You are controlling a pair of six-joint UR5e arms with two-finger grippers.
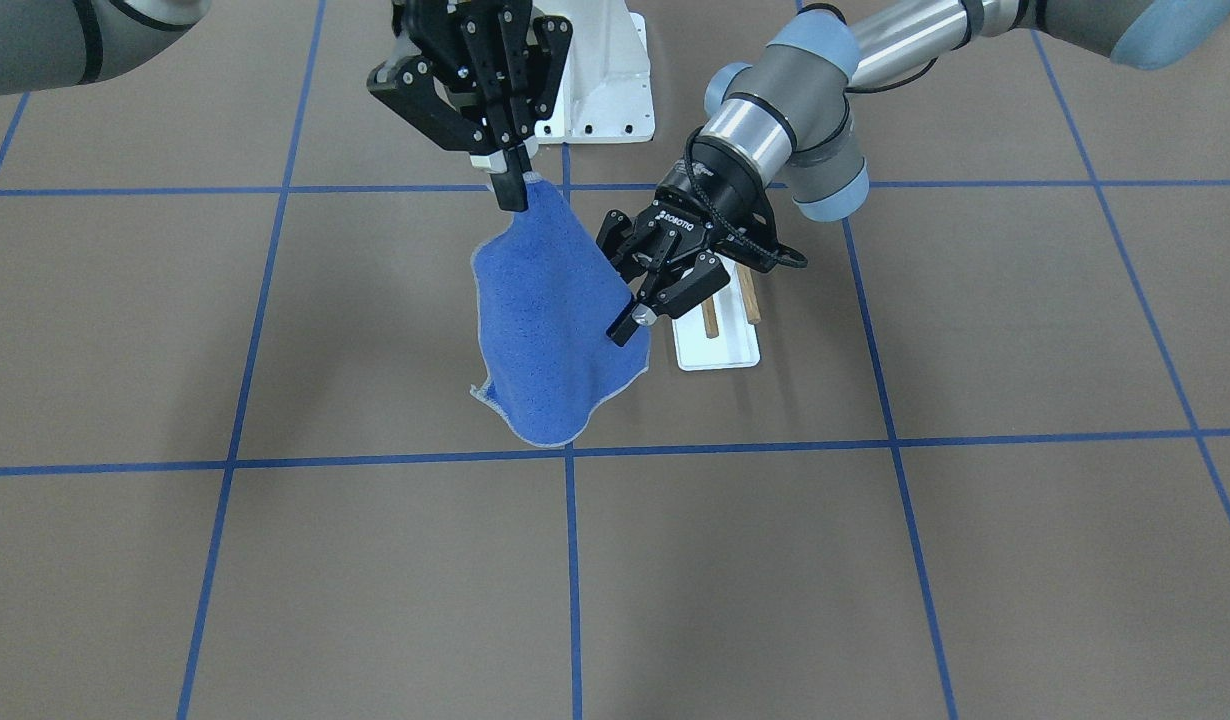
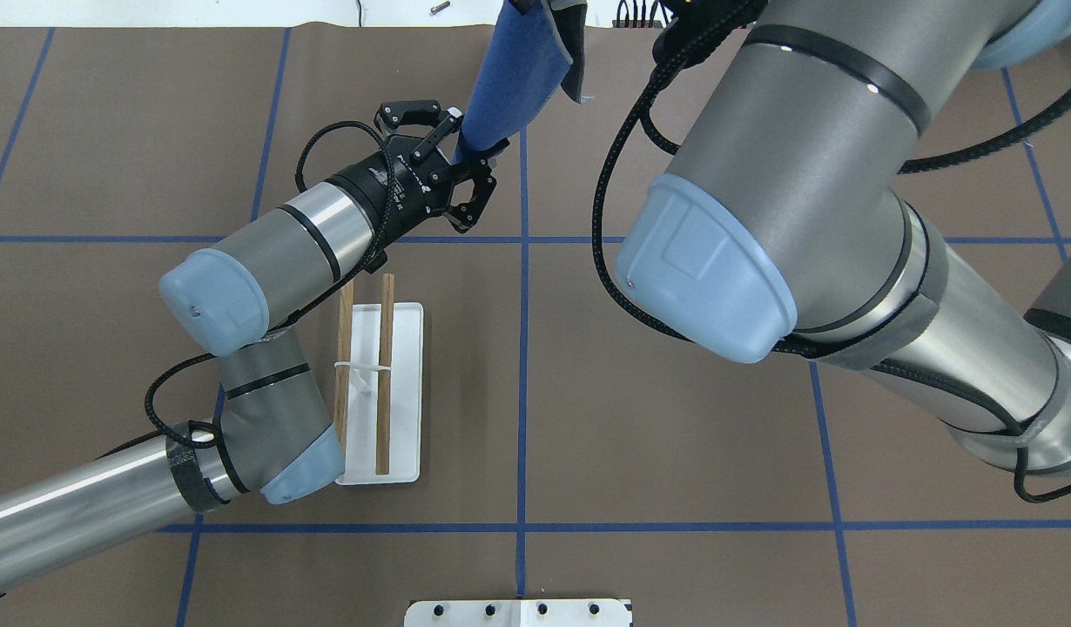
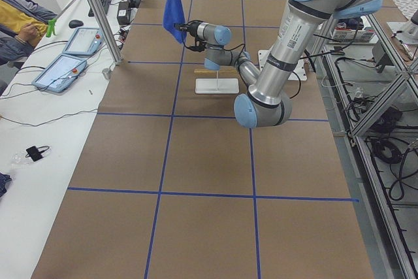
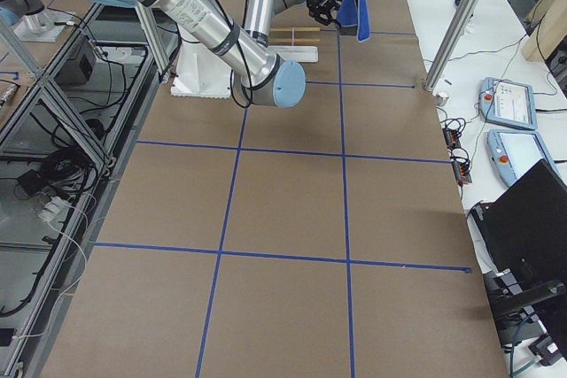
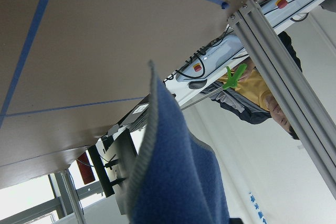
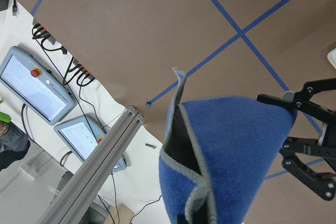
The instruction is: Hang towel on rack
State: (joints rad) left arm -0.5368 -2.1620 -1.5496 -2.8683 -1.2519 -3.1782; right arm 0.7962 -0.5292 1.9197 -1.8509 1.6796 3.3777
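Towel point(image 1: 545, 330) hangs in mid-air at centre-left of the front-facing view, clear of the table point(image 1: 275, 560), with its top corner clamped between the fingers of the right gripper point(image 1: 510, 183) directly above it. Just to the right, the left gripper point(image 1: 635, 320) reaches in sideways at the cloth's lower right edge, its jaws spread apart with that edge lying between them. Farther right, the rack point(image 1: 720, 345) stands on the table, partly under the left wrist and apart from the towel.
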